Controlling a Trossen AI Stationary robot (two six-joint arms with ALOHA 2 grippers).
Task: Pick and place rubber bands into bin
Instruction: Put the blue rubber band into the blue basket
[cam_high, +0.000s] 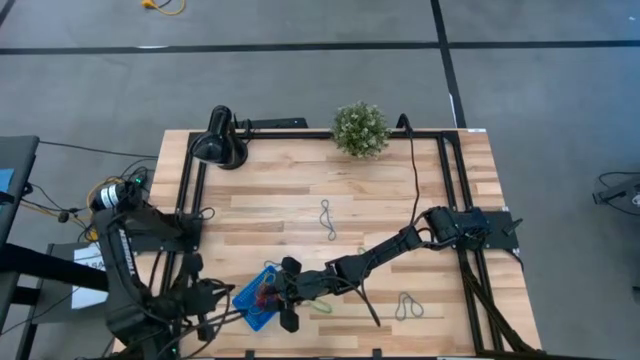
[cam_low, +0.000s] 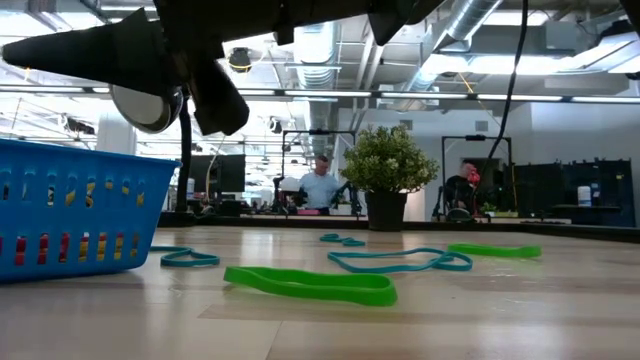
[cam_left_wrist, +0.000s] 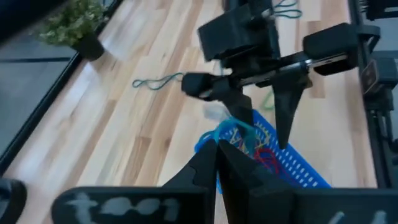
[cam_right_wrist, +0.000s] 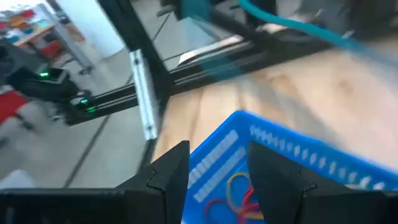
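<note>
My right hand (cam_right_wrist: 214, 177) hovers over the bin (cam_high: 257, 297) at the desk's (cam_high: 290, 200) near left, fingers apart; rubber bands (cam_right_wrist: 239, 194) lie inside. Left hand (cam_left_wrist: 217, 168) sits pinched together alongside.

We see the right gripper (cam_high: 287, 293) partly open directly over the blue bin (cam_high: 252, 305) at the lower left of the high view, blocking entry from above. The left gripper (cam_high: 222, 296) crowds the bin's left edge. A lamp (cam_high: 220, 139) and plant (cam_high: 360, 128) stand along the table's top edge; bare wood lies between, crossed only by flat rubber bands (cam_high: 327, 220)
</note>
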